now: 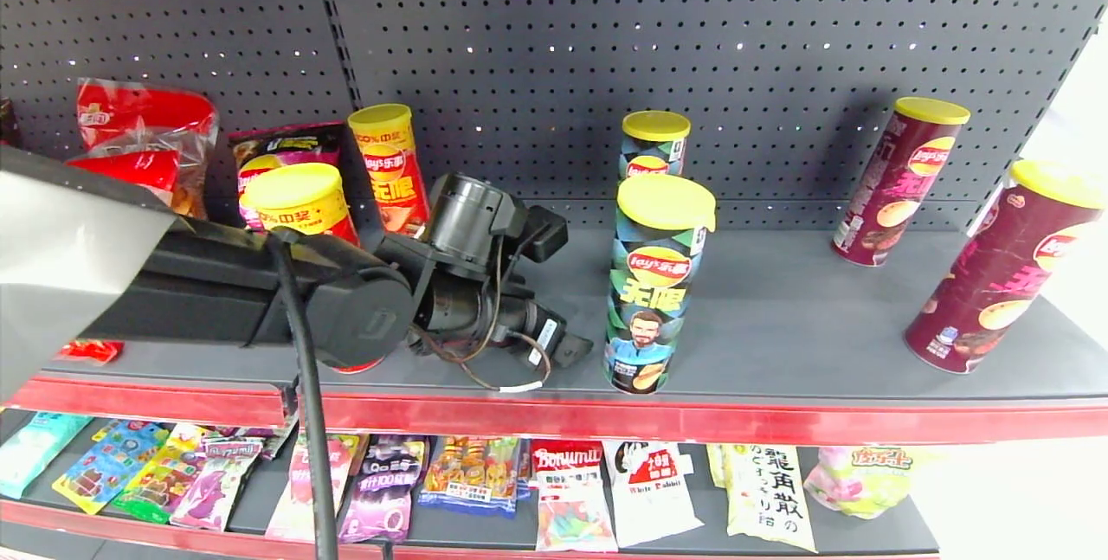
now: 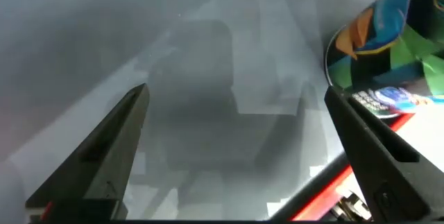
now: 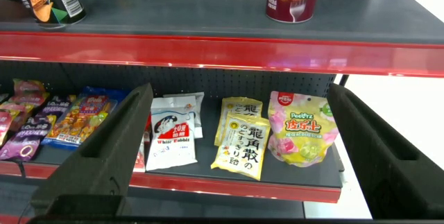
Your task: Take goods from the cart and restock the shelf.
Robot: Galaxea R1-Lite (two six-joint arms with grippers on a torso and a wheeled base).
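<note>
Judging by the layout, you are at the approach step: the green can stands upright near the front edge of the upper shelf, just beside the left gripper, whose jaws are spread and empty. Your right gripper is spread and empty too, facing the snack bags. Next, move the left arm further right, closer to the can.

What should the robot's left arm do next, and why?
Probably move the left gripper on toward the green can: its fingers are open and empty, and the green can stands upright close beside it.
</note>
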